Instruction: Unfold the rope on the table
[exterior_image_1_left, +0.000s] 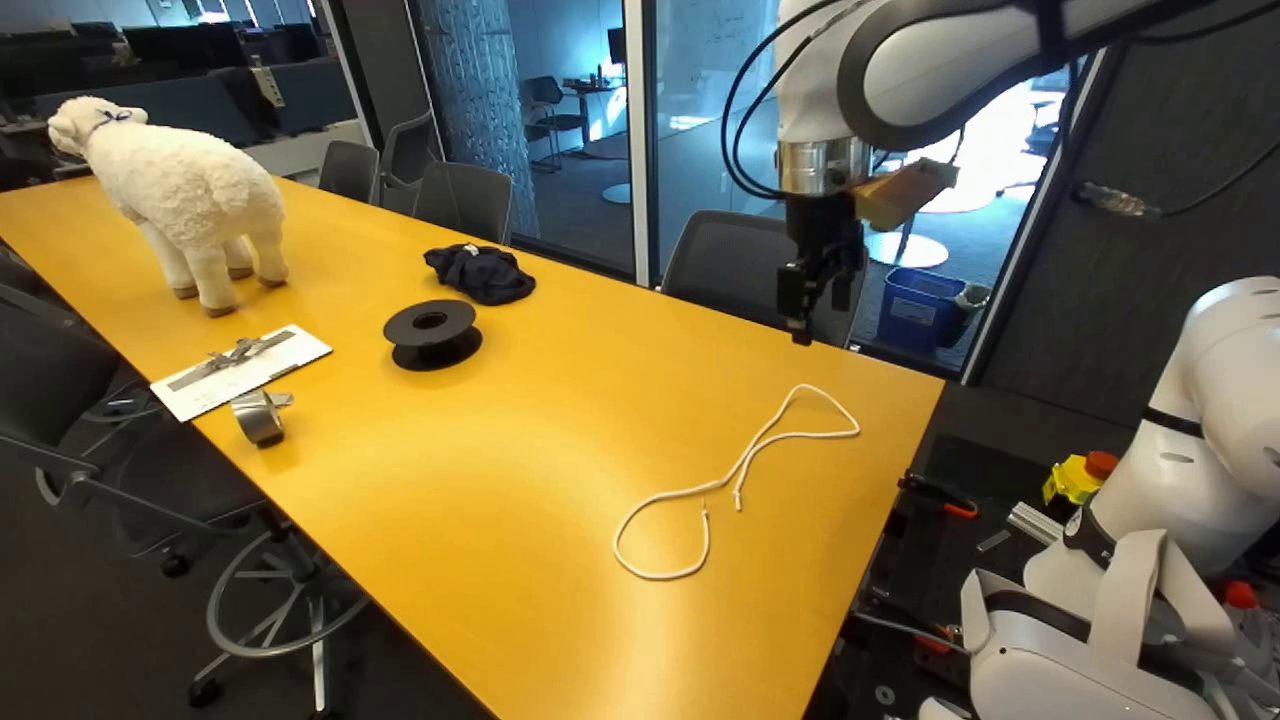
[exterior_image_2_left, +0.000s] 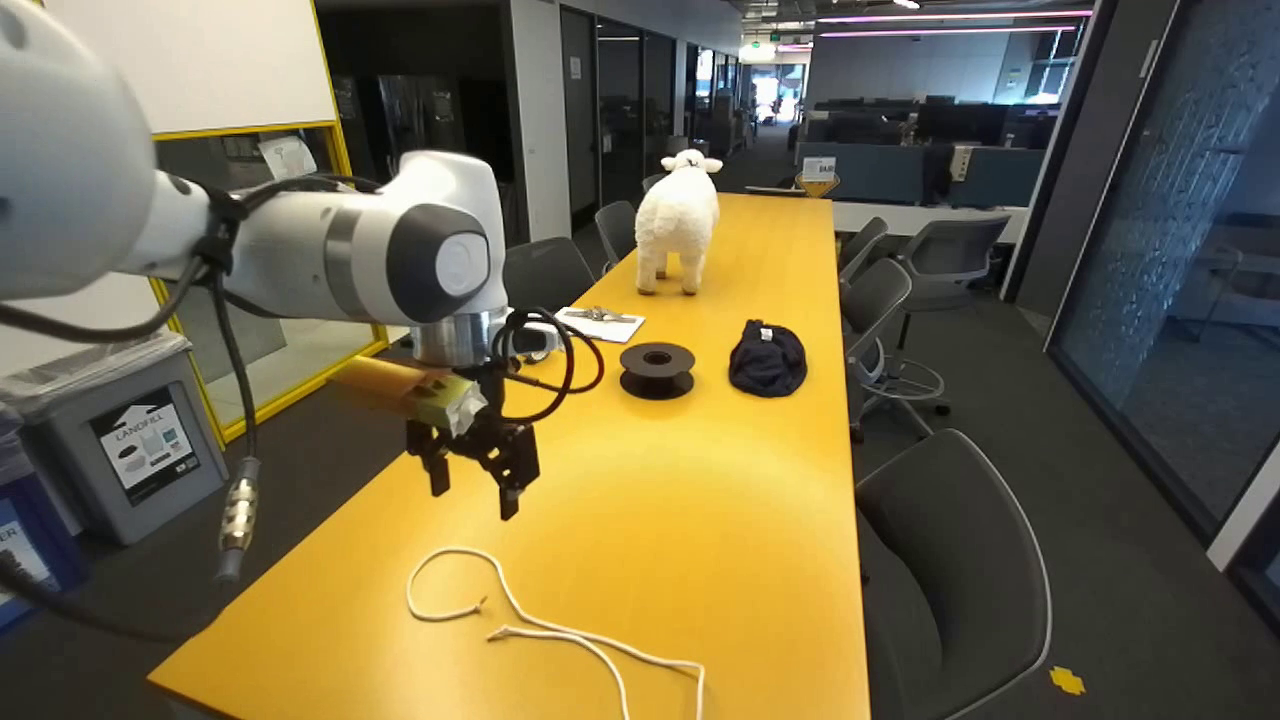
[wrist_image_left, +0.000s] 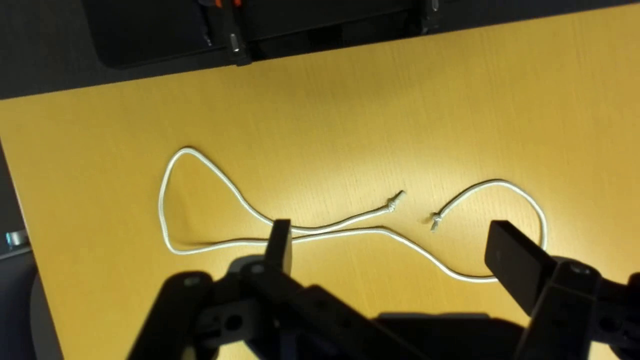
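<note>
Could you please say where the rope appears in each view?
In an exterior view: rope, lower half, mostly right.
In an exterior view: rope, bottom edge, mostly left, cut off.
Wrist view: rope, across the middle, partly behind the claw.
Shared landmark: the yellow table beneath it.

Table: rope, spool, perhaps cap

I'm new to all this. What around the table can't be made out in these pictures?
Rope: in an exterior view, the bottom edge cuts off one bend.
Same rope: in the wrist view, the gripper hides short stretches.
Dark cloth: its white tag is too small to read in both exterior views.
Grey bin's label: its finer print is too small in an exterior view.
</note>
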